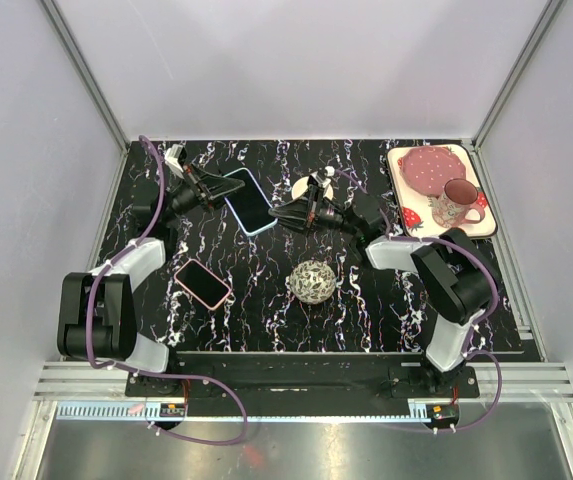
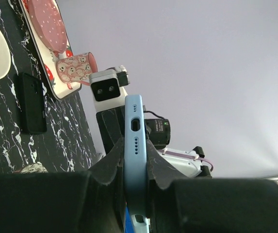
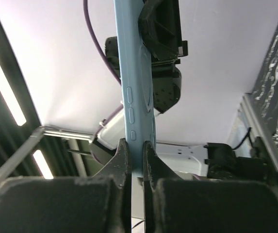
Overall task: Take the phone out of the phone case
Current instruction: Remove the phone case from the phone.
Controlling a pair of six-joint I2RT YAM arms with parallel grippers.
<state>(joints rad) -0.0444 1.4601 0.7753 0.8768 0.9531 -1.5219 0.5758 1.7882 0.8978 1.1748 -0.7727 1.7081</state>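
Now left hand (image 2: pixel 134 155) is pinching the slim phone (image 1: pixel 251 205) in its smooth pale-blue case (image 3: pixel 134 73), right hand (image 3: pixel 133 148) is clamping the opposite edge, holding it above the black marbled table (image 1: pixel 266 290).

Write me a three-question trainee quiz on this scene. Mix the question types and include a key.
1. True or false: the left end effector and the right end effector are both shut on the blue-cased phone.
2. Which stands on the strawberry tray? A) mug B) banana C) bottle
3. What colour edges the phone-shaped item lying flat on the table near the left arm?
Key: 1 true; 2 A; 3 pink.
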